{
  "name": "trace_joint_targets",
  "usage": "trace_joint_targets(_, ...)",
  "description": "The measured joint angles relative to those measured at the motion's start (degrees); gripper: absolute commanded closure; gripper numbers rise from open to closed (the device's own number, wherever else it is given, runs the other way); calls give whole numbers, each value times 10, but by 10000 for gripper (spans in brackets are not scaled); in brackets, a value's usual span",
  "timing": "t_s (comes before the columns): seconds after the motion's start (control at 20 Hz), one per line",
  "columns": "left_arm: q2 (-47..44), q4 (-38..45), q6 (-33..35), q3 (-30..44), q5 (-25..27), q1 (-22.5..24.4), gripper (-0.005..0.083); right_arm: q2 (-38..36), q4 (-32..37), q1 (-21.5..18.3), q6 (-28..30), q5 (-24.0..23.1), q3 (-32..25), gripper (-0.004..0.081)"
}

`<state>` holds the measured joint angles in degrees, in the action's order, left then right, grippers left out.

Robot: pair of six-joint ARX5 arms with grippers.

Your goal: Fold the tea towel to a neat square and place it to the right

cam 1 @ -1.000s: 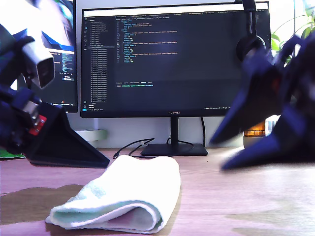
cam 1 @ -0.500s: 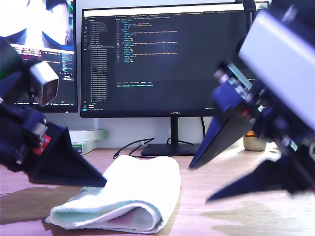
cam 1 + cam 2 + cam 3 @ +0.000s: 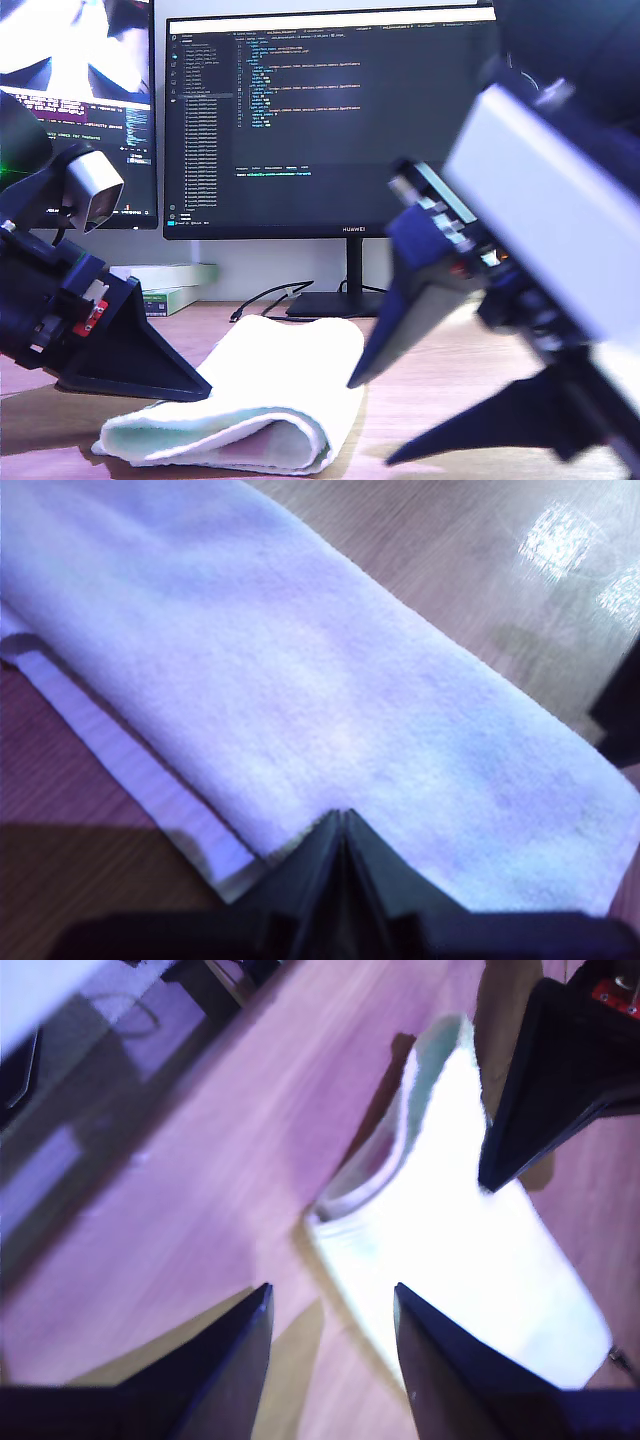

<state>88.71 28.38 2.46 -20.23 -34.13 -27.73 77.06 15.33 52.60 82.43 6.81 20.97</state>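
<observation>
the tea towel (image 3: 250, 400) lies folded long at the bottom middle of the exterior view, so slide your spread second gripper (image 3: 330, 1360) under its end while your pressed-together first gripper (image 3: 342, 825) rests on its edge.

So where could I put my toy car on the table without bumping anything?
The bare wood in front of the tea towel, away from the monitor stand, looks free. Either side of the towel is crowded: my first gripper is shut at its edge on the exterior view's left, and my second gripper hangs open on its right.
</observation>
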Motion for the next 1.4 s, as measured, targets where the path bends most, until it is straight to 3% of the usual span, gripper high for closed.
trace_joint_targets(0.35, 0, 0, -8, 0, 0, 0, 797, 68, 16, 0, 19, 1, 42, 427)
trace_joint_targets(0.6, 0, 0, -8, 0, 0, 0, 797, 68, -9, 0, 31, 1, 52, 427)
trace_joint_targets(0.95, 0, 0, -8, 0, 0, 0, 797, 66, -18, 6, 31, -36, 56, 427)
trace_joint_targets(1.15, 0, 0, -8, 0, 1, 0, 797, 44, -62, 15, 30, -71, 56, 427)
trace_joint_targets(1.4, 0, -1, -8, 0, 7, 0, 797, 6, -123, 24, -2, -75, 51, 427)
